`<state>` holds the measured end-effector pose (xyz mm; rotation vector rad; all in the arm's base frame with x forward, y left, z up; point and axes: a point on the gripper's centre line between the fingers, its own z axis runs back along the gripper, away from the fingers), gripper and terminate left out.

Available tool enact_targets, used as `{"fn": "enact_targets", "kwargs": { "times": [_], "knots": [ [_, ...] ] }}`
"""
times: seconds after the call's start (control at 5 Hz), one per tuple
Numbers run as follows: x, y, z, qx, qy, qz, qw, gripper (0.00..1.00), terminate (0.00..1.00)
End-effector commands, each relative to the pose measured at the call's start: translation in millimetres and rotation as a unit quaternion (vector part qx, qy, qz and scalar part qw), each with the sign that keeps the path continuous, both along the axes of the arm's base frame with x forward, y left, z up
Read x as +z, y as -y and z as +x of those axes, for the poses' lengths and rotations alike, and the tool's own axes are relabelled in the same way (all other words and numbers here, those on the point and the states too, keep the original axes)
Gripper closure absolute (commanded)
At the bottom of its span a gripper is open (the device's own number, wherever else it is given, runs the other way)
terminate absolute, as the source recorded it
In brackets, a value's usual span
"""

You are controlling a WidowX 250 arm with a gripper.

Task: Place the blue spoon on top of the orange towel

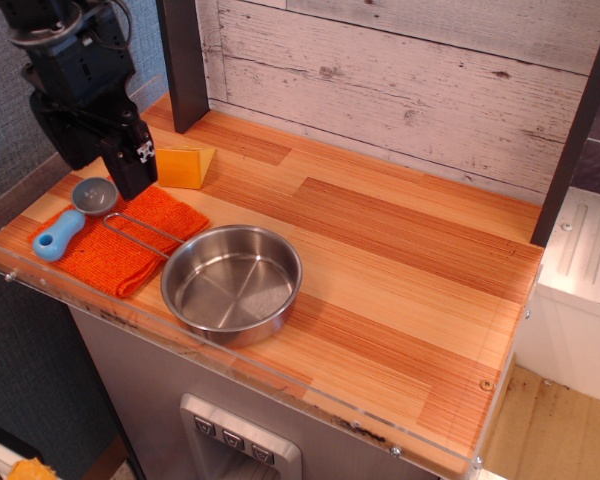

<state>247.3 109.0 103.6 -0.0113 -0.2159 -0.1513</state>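
Note:
The blue spoon [59, 234] lies flat on the left part of the orange towel [132, 250]. Its grey bowl points to the back and its light-blue handle reaches the towel's left front edge. My gripper [136, 186] hangs above the towel's back edge, just right of the spoon's bowl and clear of it. It holds nothing. I see its fingers side-on, so the gap between them is hard to make out.
A steel pan [231, 284] stands right of the towel, and its wire handle [138, 232] lies across the towel. A yellow-orange wedge block [185, 167] sits behind the towel. A dark post [184, 60] rises at the back left. A clear rail [100, 310] runs along the front edge.

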Motion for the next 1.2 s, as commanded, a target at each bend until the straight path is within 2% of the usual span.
{"fn": "enact_targets", "kwargs": {
  "times": [0.0,0.2,0.4,0.6,0.8,1.0],
  "knots": [
    [4,42,17,0.006,0.011,-0.022,0.9997,0.0,0.0],
    [4,60,27,-0.018,-0.003,-0.013,0.9997,0.0,0.0],
    [4,71,32,-0.026,-0.033,-0.003,0.9991,0.0,0.0],
    [4,79,32,-0.029,-0.036,-0.002,0.9989,0.0,0.0],
    [7,84,24,-0.031,-0.052,0.001,0.9981,0.0,0.0],
    [7,84,24,-0.031,-0.052,0.001,0.9981,0.0,0.0]
  ]
}}
